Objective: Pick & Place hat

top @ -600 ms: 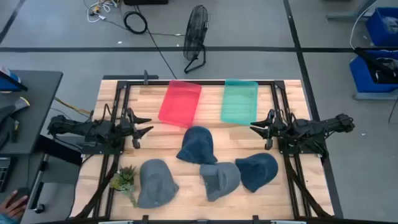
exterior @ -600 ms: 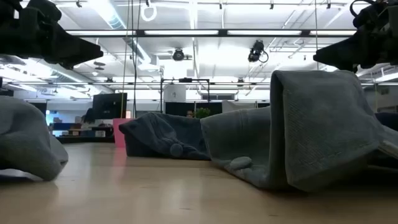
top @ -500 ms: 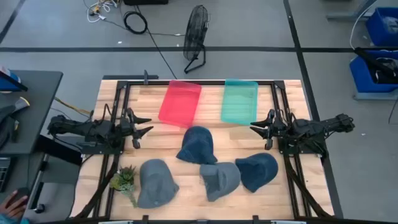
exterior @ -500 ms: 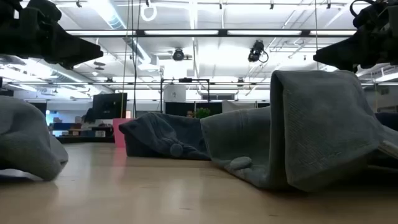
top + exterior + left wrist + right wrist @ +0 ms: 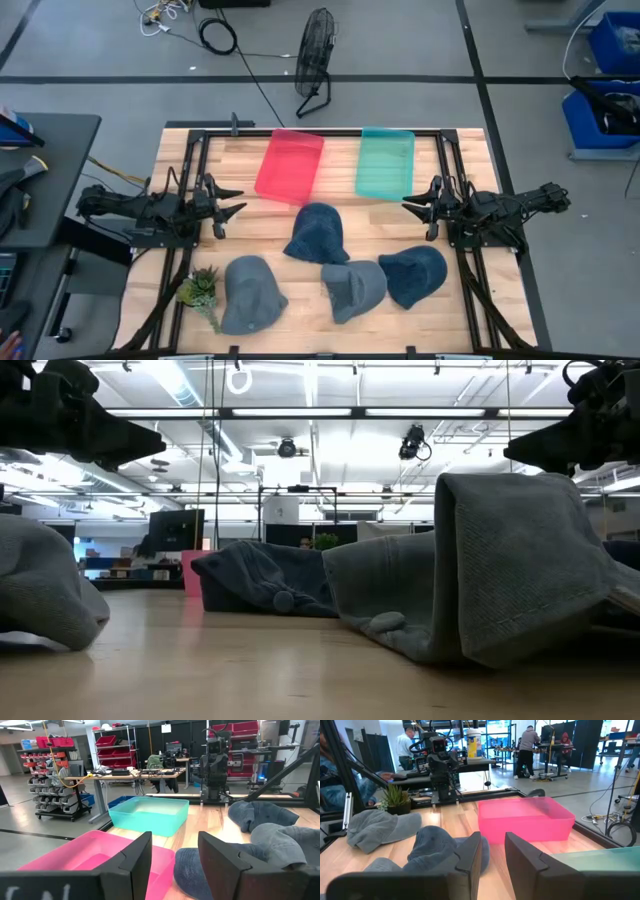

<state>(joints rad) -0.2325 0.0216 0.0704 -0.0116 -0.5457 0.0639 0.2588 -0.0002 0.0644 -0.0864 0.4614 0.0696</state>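
Several hats lie on the wooden table: a dark blue one (image 5: 317,232) in the middle, a grey one (image 5: 250,292) at the near left, a grey one (image 5: 354,289) near the middle front and a dark blue one (image 5: 414,274) at the near right. A pink bin (image 5: 290,164) and a teal bin (image 5: 386,163) stand at the far edge. My left gripper (image 5: 232,203) hovers open at the table's left side. My right gripper (image 5: 415,201) hovers open at the right side. Both are empty and above the table.
A small potted plant (image 5: 198,288) stands at the near left by the grey hat. Black frame rails (image 5: 320,131) run along the table's edges. A fan (image 5: 316,60) and cables lie on the floor beyond the far edge. People stand in the room behind, in the right wrist view (image 5: 526,745).
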